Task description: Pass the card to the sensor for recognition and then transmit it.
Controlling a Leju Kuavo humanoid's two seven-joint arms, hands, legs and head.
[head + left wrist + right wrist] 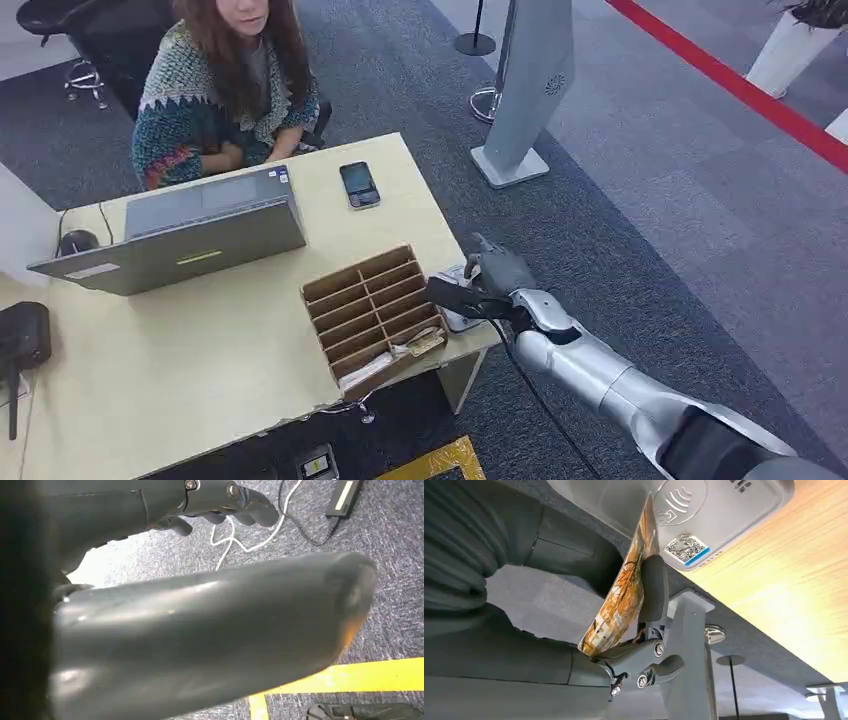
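My right hand [497,272] hovers over the white card sensor [458,318] at the desk's near right corner. In the right wrist view the hand [644,630] pinches an orange patterned card [624,595] between thumb and a finger, the card's edge close to the sensor [704,510] with its wave symbol and QR sticker. Whether the card touches the sensor I cannot tell. My left hand [210,510] hangs over the carpet, fingers loosely extended with nothing in them.
A wooden slotted card box [375,315] stands just left of the sensor. On the desk [200,360] lie a grey laptop [180,240], a phone [359,184] and a mouse [76,241]. A person [225,90] sits behind the desk. A white pillar stand [525,100] rises on the right.
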